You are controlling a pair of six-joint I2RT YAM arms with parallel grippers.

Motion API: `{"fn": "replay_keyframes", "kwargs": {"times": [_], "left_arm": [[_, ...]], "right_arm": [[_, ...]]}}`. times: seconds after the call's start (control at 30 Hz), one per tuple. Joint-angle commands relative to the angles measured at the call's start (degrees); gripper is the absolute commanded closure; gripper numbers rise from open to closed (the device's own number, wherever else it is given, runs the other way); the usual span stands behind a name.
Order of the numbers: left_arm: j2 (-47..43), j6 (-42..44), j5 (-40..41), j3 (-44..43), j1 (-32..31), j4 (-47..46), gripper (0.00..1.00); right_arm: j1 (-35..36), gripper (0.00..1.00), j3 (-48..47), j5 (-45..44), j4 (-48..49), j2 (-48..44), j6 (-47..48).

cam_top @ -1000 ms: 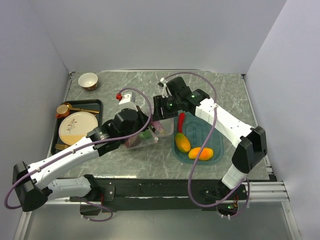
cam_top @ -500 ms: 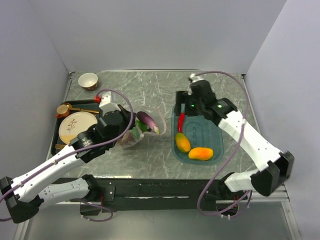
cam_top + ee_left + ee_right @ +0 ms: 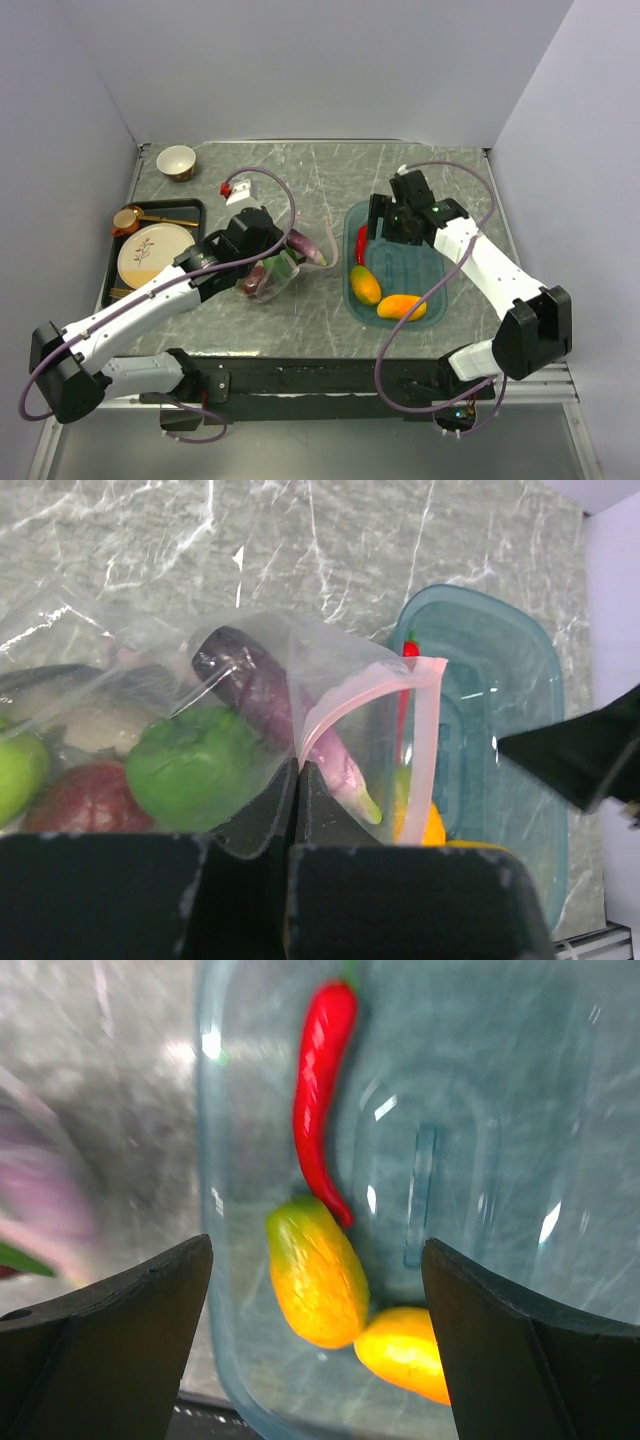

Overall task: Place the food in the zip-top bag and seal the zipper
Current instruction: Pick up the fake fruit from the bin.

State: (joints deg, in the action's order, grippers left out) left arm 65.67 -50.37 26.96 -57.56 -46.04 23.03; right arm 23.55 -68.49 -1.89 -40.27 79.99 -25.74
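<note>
- Picking the next piece of food out of the teal tray (image 3: 520,1110) appears to be the step in hand. The right tool (image 3: 315,1250) hangs over it with its fingers spread wide and nothing between them.
- Three pieces wait in the tray. The red chili (image 3: 318,1080) lies lengthwise with its tip touching the first mango (image 3: 315,1285), and the second mango (image 3: 405,1350) sits just beside that one.
- In the right wrist view the first mango lies almost directly between the spread fingers. A straight descent and a grip across its narrow width looks the cleanest choice, since catching the chili tip as well would likely drag both.
- The left tool (image 3: 298,770) is clenched on the clear lip of the zip-top bag (image 3: 120,650), right beside the pink zipper (image 3: 365,685). It holds the mouth lifted and facing the tray.
- Inside the bag lie the green pepper (image 3: 190,765), green apple (image 3: 18,770), dark red apple (image 3: 75,800) and purple eggplant (image 3: 250,680). The eggplant's pale end points at the mouth, and I cannot tell whether it pokes past the strip.
- That eggplant narrows the way in, so I judge the mango should enter above it and be released only once well past the zipper.
- The bag rests on the worktop (image 3: 300,180) just left of the tray, apart from the right tool.
</note>
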Motion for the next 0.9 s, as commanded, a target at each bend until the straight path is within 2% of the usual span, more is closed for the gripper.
{"fn": "replay_keyframes", "kwargs": {"times": [0.0,0.1,0.23,0.3,0.4,0.67,0.87], "left_arm": [[-1.07,1.68,-0.16,-2.46,0.16,-0.37,0.99],[-0.45,-0.34,1.87,-4.32,0.16,2.37,0.99],[-3.44,1.32,-0.85,1.03,0.25,-6.13,0.99],[-1.95,0.28,-0.95,0.09,0.25,-3.79,0.99],[0.51,-0.34,-1.12,-2.55,0.25,-0.53,0.99],[-1.68,0.27,-1.03,-1.68,0.25,-2.72,0.99],[-2.82,0.09,-0.59,-0.63,0.25,-1.93,0.99]], "right_arm": [[-0.35,0.08,4.13,4.52,1.15,-1.49,-0.80],[-0.17,0.09,8.35,8.90,3.70,-1.59,-2.03],[0.53,0.09,11.62,10.50,4.94,-1.15,-2.21],[0.97,0.10,12.15,11.55,5.12,-0.71,-1.69],[1.67,0.12,12.76,11.03,5.46,-0.01,-1.86],[4.04,0.17,14.43,10.86,6.78,1.75,-2.21],[4.40,0.16,20.06,9.80,11.35,-1.94,-2.65]]}}
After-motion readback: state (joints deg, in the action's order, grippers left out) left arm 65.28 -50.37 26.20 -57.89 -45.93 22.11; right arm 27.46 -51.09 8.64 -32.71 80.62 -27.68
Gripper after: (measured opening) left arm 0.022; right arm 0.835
